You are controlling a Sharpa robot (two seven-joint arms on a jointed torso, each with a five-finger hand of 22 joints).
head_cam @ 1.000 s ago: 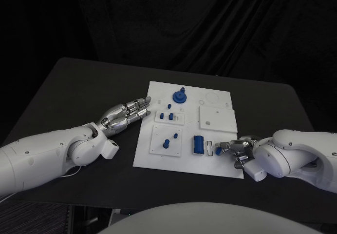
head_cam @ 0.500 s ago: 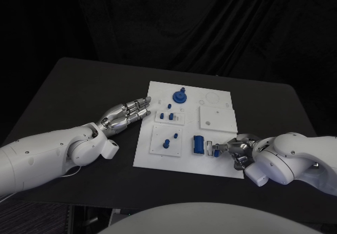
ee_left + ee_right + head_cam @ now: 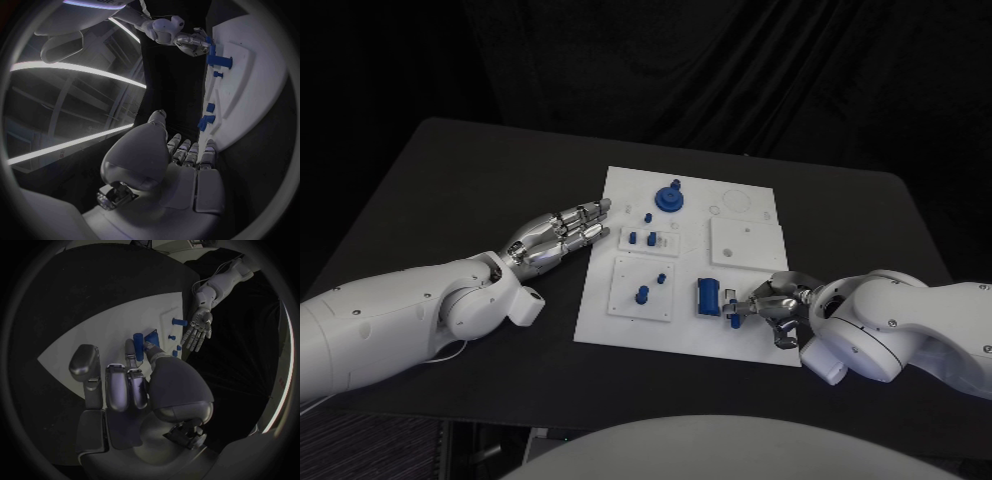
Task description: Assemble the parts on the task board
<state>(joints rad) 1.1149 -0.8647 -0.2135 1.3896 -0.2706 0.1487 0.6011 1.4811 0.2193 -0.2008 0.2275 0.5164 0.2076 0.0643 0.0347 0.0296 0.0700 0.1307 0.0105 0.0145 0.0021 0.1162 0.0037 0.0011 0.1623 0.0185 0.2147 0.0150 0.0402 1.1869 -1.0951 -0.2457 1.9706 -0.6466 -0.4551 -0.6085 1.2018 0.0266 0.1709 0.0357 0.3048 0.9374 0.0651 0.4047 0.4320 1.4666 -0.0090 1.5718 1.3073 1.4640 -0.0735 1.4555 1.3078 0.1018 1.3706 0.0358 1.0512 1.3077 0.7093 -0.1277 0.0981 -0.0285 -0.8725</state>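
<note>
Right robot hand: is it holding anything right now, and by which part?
The right robot hand pinches a small blue part over the task board; which end it grips cannot be told. The left robot hand holds nothing.

The black table (image 3: 459, 180) carries the white task board (image 3: 747, 245) right at its middle, lying flat, its near edge close to the table's front. Just beside the board's left edge, the left hand (image 3: 560, 236) hovers above the tabletop.
</note>
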